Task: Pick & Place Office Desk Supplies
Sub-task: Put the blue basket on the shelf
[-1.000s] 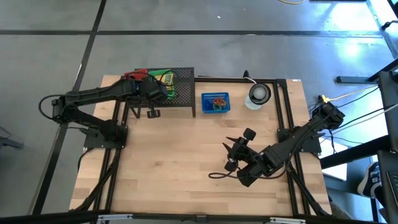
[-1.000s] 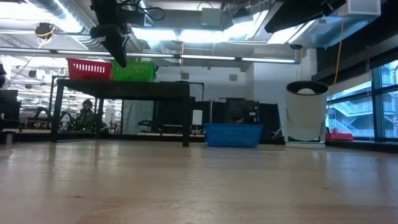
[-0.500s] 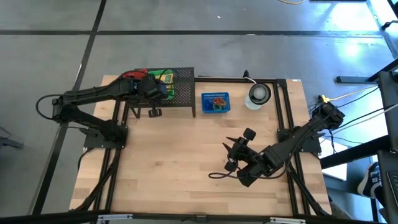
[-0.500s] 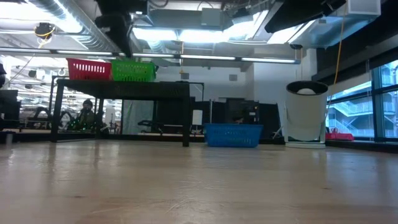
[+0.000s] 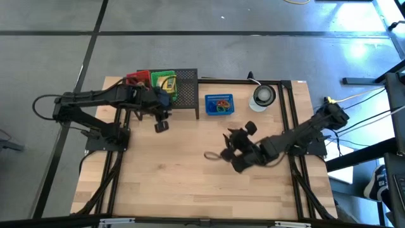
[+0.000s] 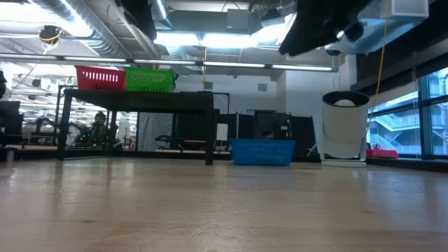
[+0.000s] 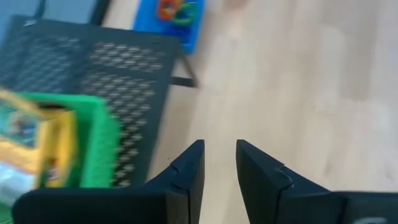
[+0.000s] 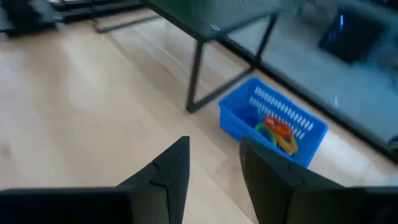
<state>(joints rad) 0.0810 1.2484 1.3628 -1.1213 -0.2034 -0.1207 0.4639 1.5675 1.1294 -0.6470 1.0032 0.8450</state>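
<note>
Two dark robot arms work over a pale wooden worktop (image 5: 164,177), with a black mesh shelf (image 5: 186,85) at its far edge as the landmark. On the shelf sit a red basket (image 5: 139,77) and a green basket (image 5: 166,81) holding a yellow box (image 7: 43,143). Just beside the shelf, on the worktop, stands a blue basket (image 5: 219,105) with coloured oval loops (image 8: 278,132) inside, orange, green and yellow among them. Farther along from the shelf, past the blue basket, stands a round grey-white container (image 5: 263,96). The left gripper (image 7: 219,163) hangs just in front of the shelf's front edge, fingers a little apart and holding nothing. The right gripper (image 8: 211,163) hovers over the middle of the worktop, well clear of the shelf, facing the blue basket, fingers apart and empty
</note>
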